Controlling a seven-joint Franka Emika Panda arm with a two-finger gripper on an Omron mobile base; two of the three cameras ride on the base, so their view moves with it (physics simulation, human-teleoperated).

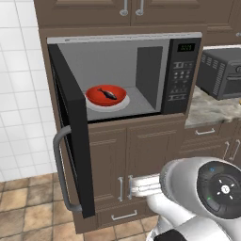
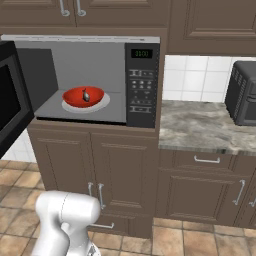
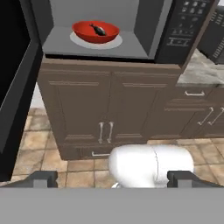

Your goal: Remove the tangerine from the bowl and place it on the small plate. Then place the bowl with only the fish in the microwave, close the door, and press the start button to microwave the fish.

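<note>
- Your gripper (image 3: pixel 112 179) sits low and well back from the cabinets, fingers (image 3: pixel 43 178) spread wide with nothing between them.
- Below and ahead of it you see brown floor tiles (image 3: pixel 39 144), then the lower cabinet doors (image 3: pixel 109 109) with paired vertical handles, and a drawer pull beneath them.
- On your left, the door (image 1: pixel 75 136) hangs fully open, swung out toward you; its grey bar handle (image 1: pixel 60 169) faces the tiled wall side. It is the nearest obstacle on that side, and in the hand view it shows as a dark slab along the left edge.
- Behind the door, the microwave (image 2: pixel 142 85) is built in above the lower cabinets, with its cavity open to you.
- The bowl (image 1: pixel 106 95) rests on the pale round turntable (image 1: pixel 127 104) on the cavity floor, in the middle, apart from the side and back walls.
- The fish (image 1: pixel 107 93) lies inside the bowl, near its middle; you see nothing else in the bowl.
- At the right of the cavity stands the keypad (image 2: pixel 141 92) panel with a green display (image 2: pixel 141 53) at its top.
- Right of the microwave, a marbled counter (image 2: pixel 200 125) runs along the tiled wall, with drawers and doors beneath.
- At the far right end of that counter stands a dark toaster oven (image 1: pixel 223 70), well apart from the microwave.
- Upper cabinets (image 2: pixel 210 25) close off the top above everything.
</note>
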